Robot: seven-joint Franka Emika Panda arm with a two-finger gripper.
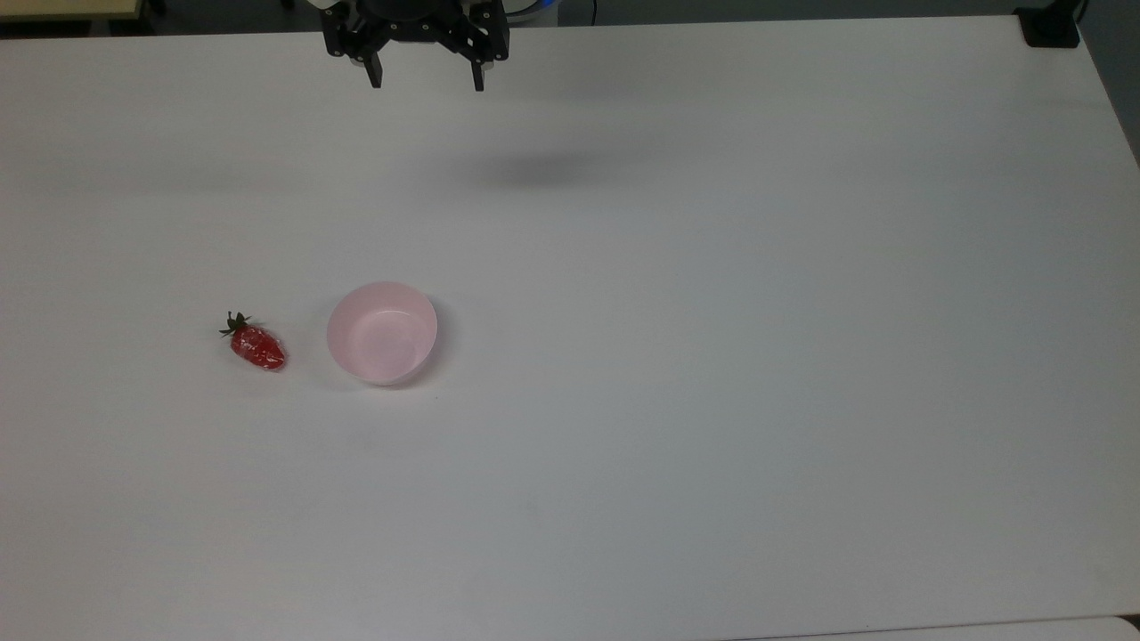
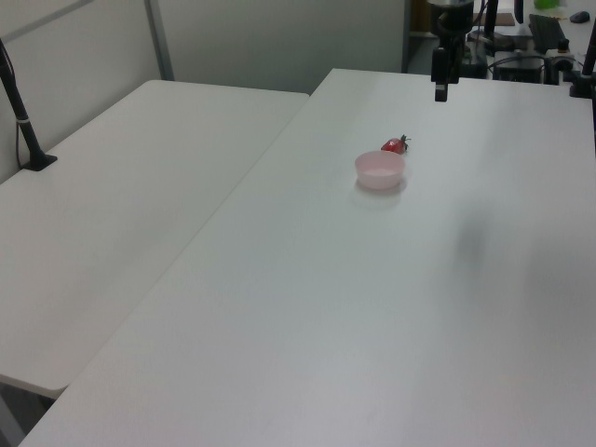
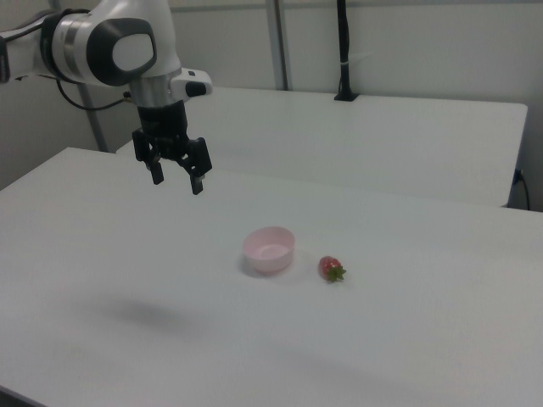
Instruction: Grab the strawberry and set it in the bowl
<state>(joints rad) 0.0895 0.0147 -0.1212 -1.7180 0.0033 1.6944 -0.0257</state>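
the counter (image 1: 712, 401) under me is a broad, plain white top, matte and bare apart from two small things. in the left view a second white table (image 2: 121, 214) butts against the counter's long edge, with a black post (image 2: 23, 112) clamped near its far corner; pale partition walls (image 2: 270, 37) stand behind it. in the right view the same second table (image 3: 382, 144) lies beyond the counter, with a black pole (image 3: 343, 51) rising from it against the light wall. a soft grey shadow (image 1: 543, 169) sits on the counter away from the bowl, toward the top view's upper edge.

the bowl (image 1: 382, 332) is my landmark: small, round, pale pink, upright on the counter, its inside whitish and holding nothing. the strawberry (image 1: 256, 344) lies on its side on the counter just beside the bowl, apart from it, on the bowl's left in the top view and on its right in the right view; in the left view it peeks out just behind the bowl's rim. its green cap points away from the bowl in the top view.

my gripper (image 1: 426, 82) hangs in the air well apart from the bowl, up at the top view's upper edge. its two black fingers (image 3: 157, 174) point down and are spread wide, with nothing between them and touching nothing.
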